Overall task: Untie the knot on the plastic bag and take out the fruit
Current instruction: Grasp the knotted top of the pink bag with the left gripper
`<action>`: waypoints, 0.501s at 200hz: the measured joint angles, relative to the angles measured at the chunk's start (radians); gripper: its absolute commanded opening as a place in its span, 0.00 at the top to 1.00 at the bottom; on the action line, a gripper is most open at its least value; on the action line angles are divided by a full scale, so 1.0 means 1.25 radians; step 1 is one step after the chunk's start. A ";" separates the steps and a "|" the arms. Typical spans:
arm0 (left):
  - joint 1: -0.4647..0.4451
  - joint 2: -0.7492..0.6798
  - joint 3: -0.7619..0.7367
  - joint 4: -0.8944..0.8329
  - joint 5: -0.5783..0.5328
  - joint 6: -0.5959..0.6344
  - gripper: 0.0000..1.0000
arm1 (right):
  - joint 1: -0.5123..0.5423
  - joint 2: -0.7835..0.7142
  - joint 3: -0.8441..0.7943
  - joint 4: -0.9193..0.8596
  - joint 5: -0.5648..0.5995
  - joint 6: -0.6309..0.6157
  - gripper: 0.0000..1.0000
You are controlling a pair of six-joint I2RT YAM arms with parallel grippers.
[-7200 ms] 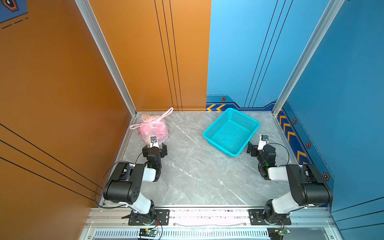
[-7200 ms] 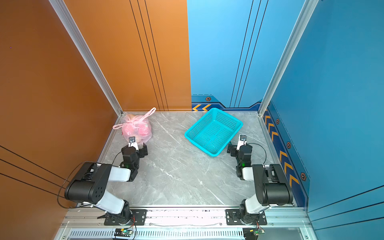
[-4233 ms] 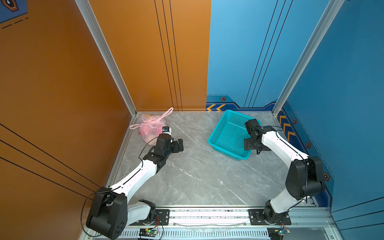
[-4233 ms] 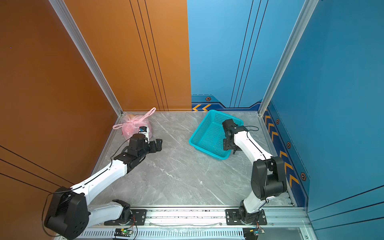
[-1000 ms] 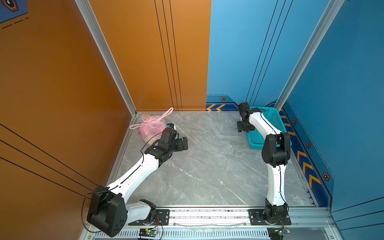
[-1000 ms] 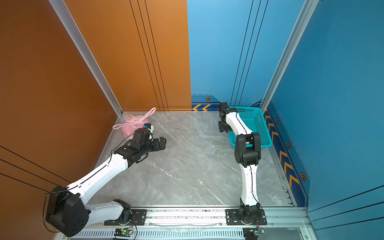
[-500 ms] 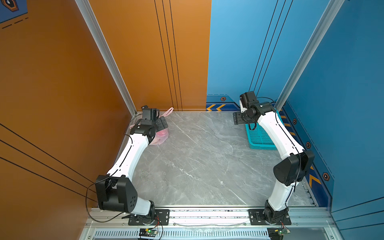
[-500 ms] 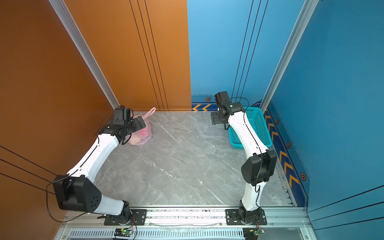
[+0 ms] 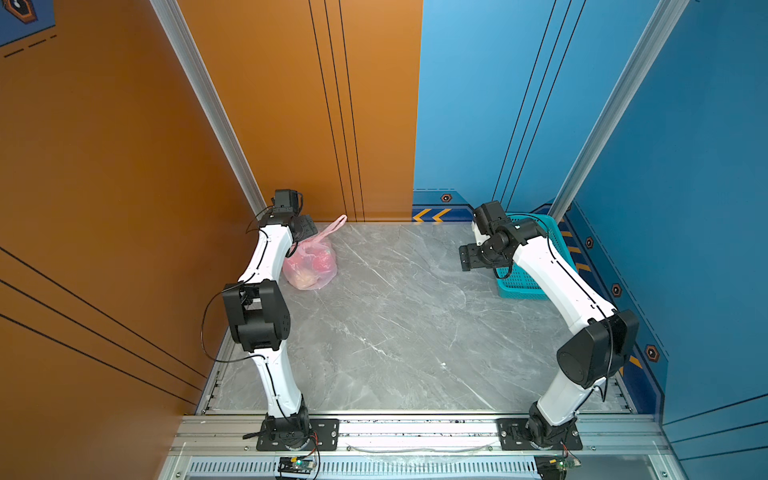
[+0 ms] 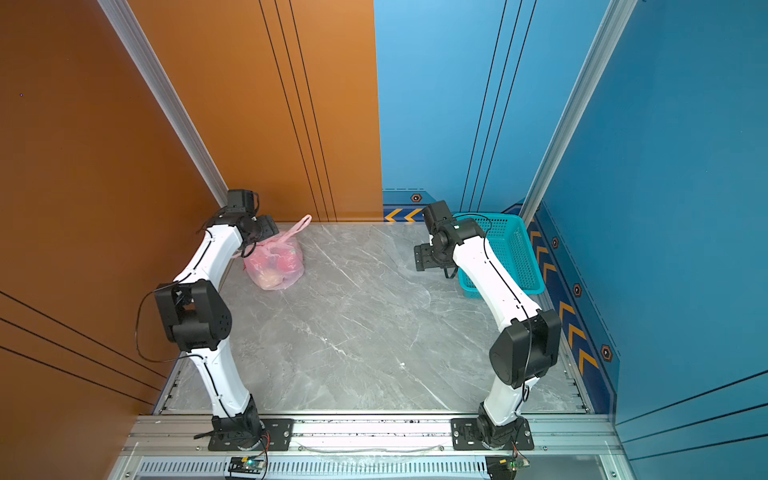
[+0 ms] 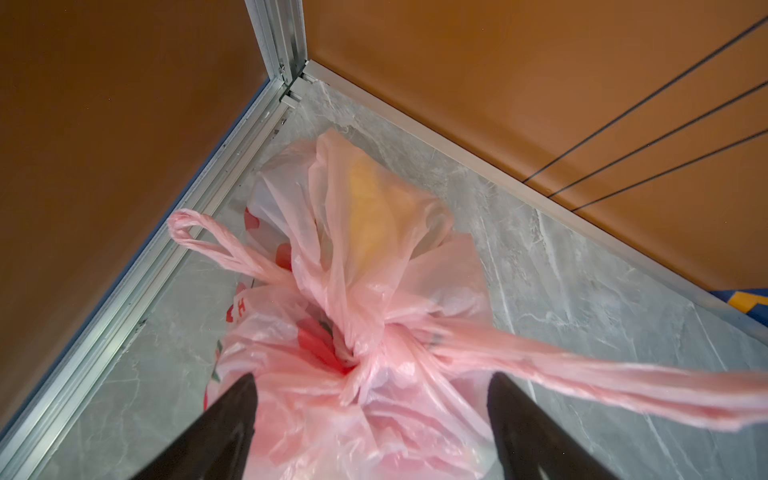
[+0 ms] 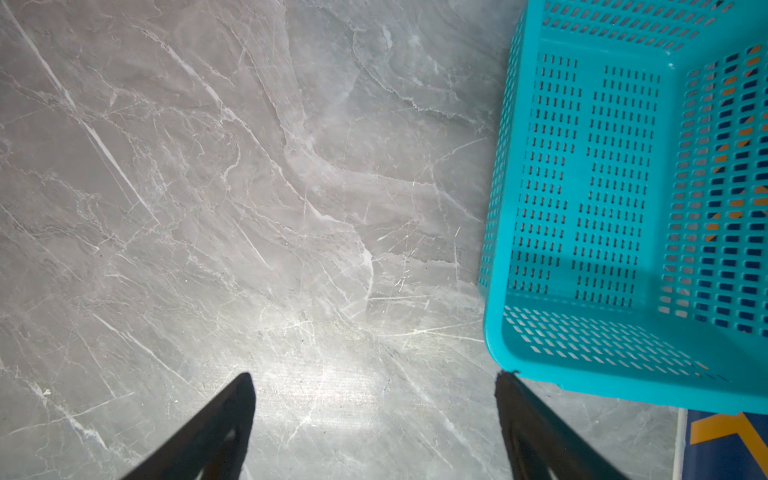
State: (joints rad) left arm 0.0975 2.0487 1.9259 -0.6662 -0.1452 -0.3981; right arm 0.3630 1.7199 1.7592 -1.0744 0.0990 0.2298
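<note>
the left gripper point(image 11: 372, 376), jaws apart, hangs over the knot point(image 11: 368, 340) of the plastic bag point(image 9: 311, 266); the right gripper point(image 12: 374, 376), also spread, hovers over the table point(image 12: 249, 166) beside the teal basket point(image 12: 602, 390).

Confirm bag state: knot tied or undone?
Tied. The knot cinches the plastic bag shut in the left wrist view; fruit shows through the plastic, inside.

We are seeing the plastic bag point(image 11: 374, 257) as thin, translucent pink film, crinkled and softly glinting, its knot point(image 11: 374, 345) twisted from the same film. We are finding the table point(image 12: 249, 166) smooth, grey and marble-veined with a dull sheen, the basket point(image 12: 623, 382) moulded teal plastic, perforated and slightly glossy, and the corner rail point(image 11: 286, 41) ribbed bare metal.
</note>
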 measured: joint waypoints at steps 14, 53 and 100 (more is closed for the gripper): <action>0.007 0.051 0.049 -0.027 0.021 0.007 0.24 | 0.000 -0.013 -0.006 -0.004 0.000 0.004 0.07; 0.011 0.153 0.150 -0.108 0.044 0.021 0.31 | 0.000 -0.036 -0.008 -0.009 0.001 0.013 0.05; 0.010 0.182 0.172 -0.153 0.053 0.037 0.70 | 0.000 -0.043 -0.019 -0.013 0.001 0.024 0.05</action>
State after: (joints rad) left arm 0.1101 2.2765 2.1414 -0.8574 -0.0792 -0.3519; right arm 0.3634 1.6661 1.7351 -1.0908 0.1001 0.2604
